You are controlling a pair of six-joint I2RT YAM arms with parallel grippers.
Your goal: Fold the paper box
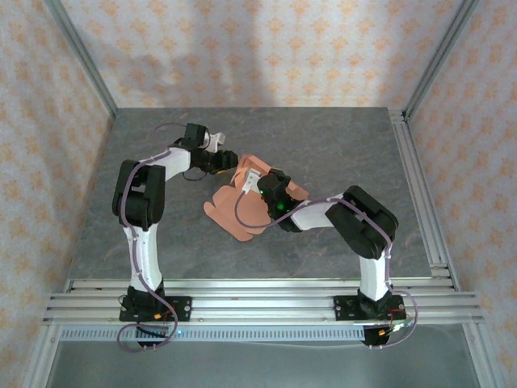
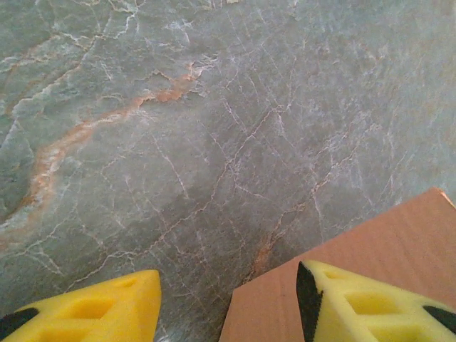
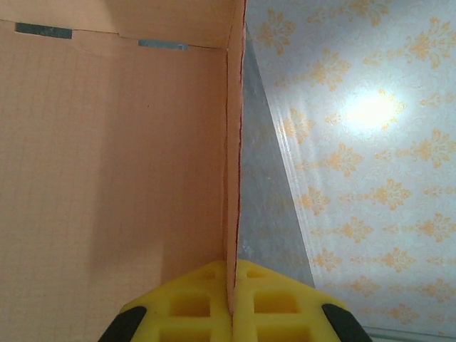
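From above we see the box (image 1: pixel 234 217) near the middle of the table (image 1: pixel 339 145). It is a salmon-pink card sheet whose rounded flaps spread toward the near left, and the two wrists cover its far part. Both arms bend inward and meet over it. The left gripper (image 1: pixel 221 162) is at the sheet's far left edge, and the right gripper (image 1: pixel 257 184) sits over its centre.

In the left wrist view we find the yellow fingers (image 2: pixel 92 313) well apart, about half wide, clamping nothing. One hangs over bare grey marble. The other is over a flat corner of the card, whose edge runs up through the gap between them. We cannot tell whether that finger touches the card.

In the right wrist view we see the pincer closed tight on the box. Its two yellow pads (image 3: pixel 192 306) meet on a thin panel that stands upright, seen edge-on, and runs straight away from the camera. Left of that panel spreads a broad pink face with a faint grid print and two small grey-blue slots near its top. To the right we see a strip of the table and, beyond it, the wall (image 3: pixel 356 157), papered with orange motifs and marked by a bright glare.
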